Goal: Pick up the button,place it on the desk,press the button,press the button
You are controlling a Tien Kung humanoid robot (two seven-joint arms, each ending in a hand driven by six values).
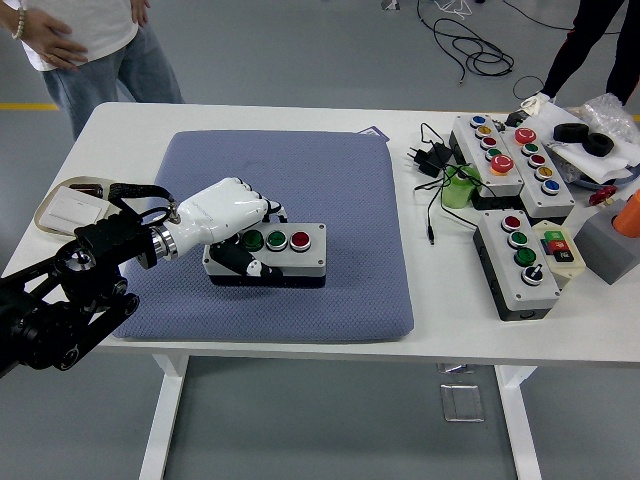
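Left hand [225, 212] grips the left end of the button box [268, 254], fingers wrapped around it. Box sits mid-pad [330, 180], well clear of all pad edges; open pad surface lies beyond and right.

A grey button box [270, 255] with two green caps and one red cap is gripped by the white left hand [222, 212] over a blue-grey textured mat [330, 200] on a white table [250, 117].
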